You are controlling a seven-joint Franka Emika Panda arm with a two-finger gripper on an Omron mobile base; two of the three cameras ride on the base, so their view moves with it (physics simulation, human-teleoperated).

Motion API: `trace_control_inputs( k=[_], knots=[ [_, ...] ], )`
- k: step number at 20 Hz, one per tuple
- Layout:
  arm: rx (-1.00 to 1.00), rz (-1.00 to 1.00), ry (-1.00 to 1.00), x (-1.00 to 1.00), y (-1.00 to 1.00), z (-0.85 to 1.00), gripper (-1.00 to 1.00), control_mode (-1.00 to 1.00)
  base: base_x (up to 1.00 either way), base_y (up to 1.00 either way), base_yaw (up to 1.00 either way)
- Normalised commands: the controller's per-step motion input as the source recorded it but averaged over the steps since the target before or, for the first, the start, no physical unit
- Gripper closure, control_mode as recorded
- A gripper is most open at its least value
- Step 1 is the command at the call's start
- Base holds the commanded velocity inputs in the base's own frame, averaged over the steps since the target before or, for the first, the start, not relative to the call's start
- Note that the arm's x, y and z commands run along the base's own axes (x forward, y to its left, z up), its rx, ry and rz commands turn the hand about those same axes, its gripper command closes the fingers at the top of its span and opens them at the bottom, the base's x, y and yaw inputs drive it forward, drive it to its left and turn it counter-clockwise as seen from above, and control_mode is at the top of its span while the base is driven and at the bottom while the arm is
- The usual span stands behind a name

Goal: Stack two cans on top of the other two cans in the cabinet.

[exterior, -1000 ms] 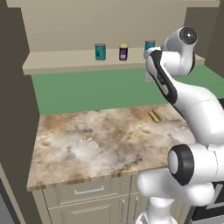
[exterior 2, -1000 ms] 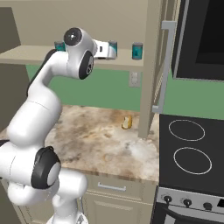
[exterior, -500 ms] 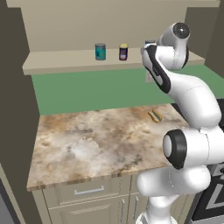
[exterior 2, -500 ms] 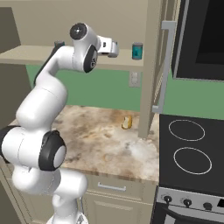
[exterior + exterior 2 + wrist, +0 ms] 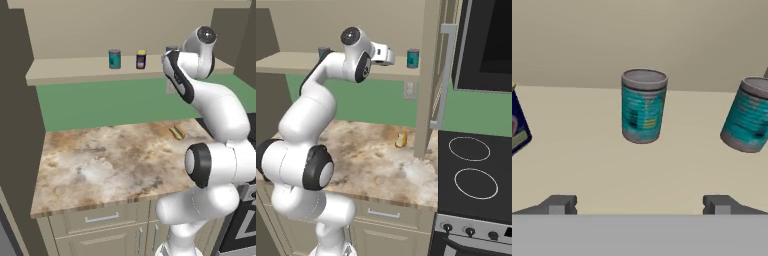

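Facing the gripper — jaws spread wide, empty — stands an upright teal can, grey-topped; the arm has swung farther right along the cabinet.

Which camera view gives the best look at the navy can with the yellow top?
The left base view: the navy can stands whole on the cabinet shelf, beside a teal can. The hand view shows just a slice of it at the left edge. In the right base view I cannot make it out.
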Motion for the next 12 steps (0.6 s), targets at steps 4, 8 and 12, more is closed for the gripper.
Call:
trace_control_inputs(
  k=[4,8,12],
  knots=[
    [0.00,0.00,0.00,0.26,0.00,-0.04,-1.00,-1.00,0.00,0.00,0.00],
    [0.00,0.00,0.00,0.31,0.00,-0.03,-1.00,-1.00,0.00,0.00,0.00],
    [0.00,0.00,0.00,0.24,0.00,-0.03,-1.00,-1.00,0.00,0.00,0.00]
  ],
)
